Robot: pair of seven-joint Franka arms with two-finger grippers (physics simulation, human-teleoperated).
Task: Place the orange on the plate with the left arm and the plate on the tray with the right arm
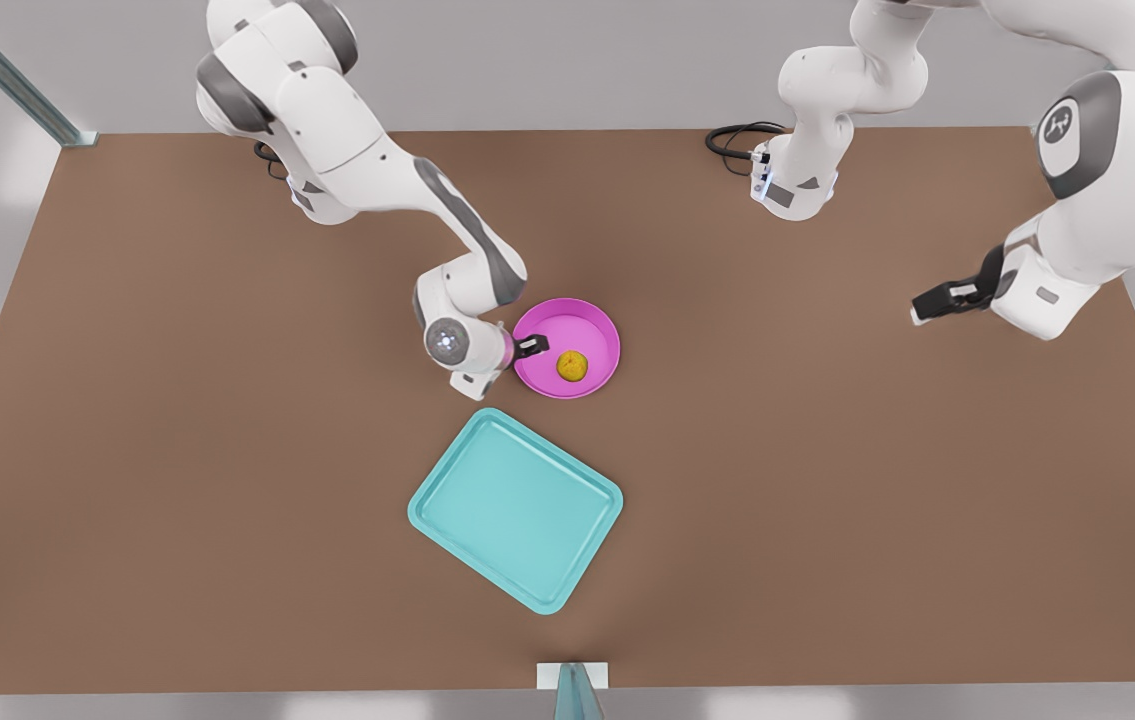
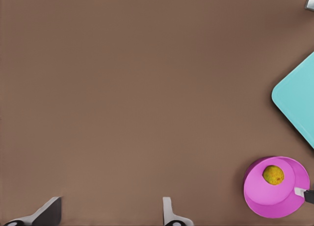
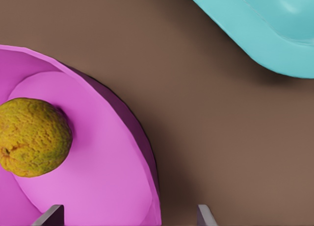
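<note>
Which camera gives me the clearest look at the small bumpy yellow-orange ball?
The right wrist view: the orange sits close up in the round pink plate, skin texture visible. The front view shows it small, whole on the plate; the left wrist view shows it small and far off.
</note>
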